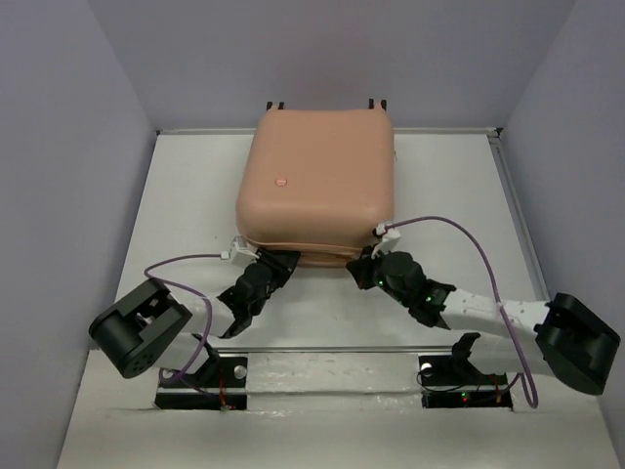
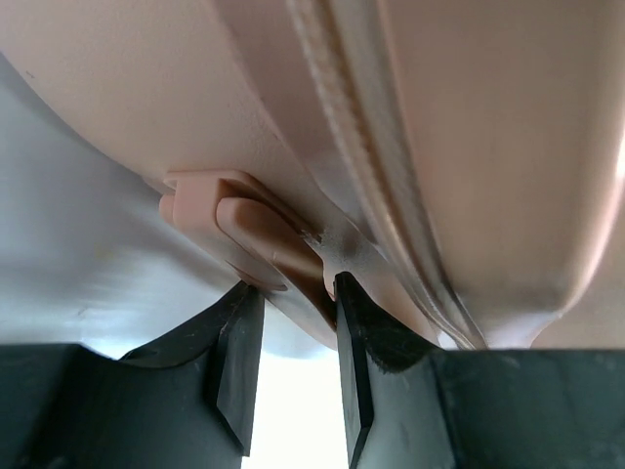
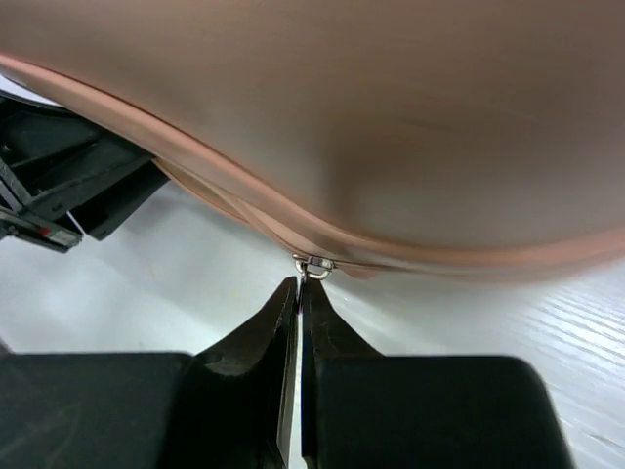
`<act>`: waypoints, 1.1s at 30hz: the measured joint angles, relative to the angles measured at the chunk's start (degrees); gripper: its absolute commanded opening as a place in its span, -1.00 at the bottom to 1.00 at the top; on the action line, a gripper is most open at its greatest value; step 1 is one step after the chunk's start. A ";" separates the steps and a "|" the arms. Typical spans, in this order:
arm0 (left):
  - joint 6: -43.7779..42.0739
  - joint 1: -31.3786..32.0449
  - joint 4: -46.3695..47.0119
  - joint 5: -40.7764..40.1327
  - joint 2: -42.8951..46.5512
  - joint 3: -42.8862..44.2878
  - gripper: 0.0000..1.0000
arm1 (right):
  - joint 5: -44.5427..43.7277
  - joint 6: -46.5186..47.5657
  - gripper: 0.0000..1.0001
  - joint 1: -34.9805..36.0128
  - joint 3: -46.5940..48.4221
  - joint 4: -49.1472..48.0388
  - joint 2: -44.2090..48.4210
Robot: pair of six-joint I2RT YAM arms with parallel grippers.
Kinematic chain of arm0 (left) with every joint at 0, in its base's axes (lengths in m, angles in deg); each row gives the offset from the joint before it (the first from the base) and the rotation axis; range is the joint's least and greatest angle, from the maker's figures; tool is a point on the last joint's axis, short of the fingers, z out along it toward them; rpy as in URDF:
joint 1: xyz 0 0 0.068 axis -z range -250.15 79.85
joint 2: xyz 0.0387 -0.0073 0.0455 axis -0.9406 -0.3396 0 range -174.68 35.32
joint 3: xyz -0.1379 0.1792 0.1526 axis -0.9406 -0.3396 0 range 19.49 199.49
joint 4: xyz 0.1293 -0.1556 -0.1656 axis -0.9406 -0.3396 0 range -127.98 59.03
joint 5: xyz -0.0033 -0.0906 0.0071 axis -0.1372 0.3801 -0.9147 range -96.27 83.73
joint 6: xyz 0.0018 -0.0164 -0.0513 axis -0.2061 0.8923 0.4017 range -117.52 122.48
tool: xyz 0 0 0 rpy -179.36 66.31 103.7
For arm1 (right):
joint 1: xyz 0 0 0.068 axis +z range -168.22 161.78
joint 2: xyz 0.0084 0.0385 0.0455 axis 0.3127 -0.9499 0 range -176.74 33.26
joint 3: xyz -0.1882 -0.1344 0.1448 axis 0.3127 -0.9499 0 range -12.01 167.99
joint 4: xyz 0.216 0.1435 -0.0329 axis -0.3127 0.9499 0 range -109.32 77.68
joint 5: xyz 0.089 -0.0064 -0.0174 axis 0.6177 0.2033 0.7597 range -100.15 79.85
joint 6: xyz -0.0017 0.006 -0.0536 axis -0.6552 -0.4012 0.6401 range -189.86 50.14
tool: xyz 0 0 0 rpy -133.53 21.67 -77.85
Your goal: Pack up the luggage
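Note:
The luggage [image 1: 317,176] is a large peach-pink suitcase lying flat and closed on the white table [image 1: 186,205]. My left gripper [image 1: 278,256] is at its near left edge. In the left wrist view the gripper [image 2: 293,288] has its fingers narrowly apart, clamped on the lower end of the peach handle [image 2: 244,220], beside the zipper seam [image 2: 391,195]. My right gripper [image 1: 363,262] is at the near right edge. In the right wrist view it [image 3: 299,285] is shut on the metal zipper pull [image 3: 314,265] under the shell [image 3: 391,117].
Small black wheels [image 1: 276,104] stick out at the suitcase's far edge by the back wall. Grey walls enclose the table on three sides. A metal rail [image 1: 332,349] runs along the near edge by the arm bases. The left arm [image 3: 68,186] shows in the right wrist view.

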 measured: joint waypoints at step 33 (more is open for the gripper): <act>-17.68 3.45 -30.93 2.25 33.51 4.09 0.71 | -7.65 0.52 -0.86 17.59 24.22 21.94 1.05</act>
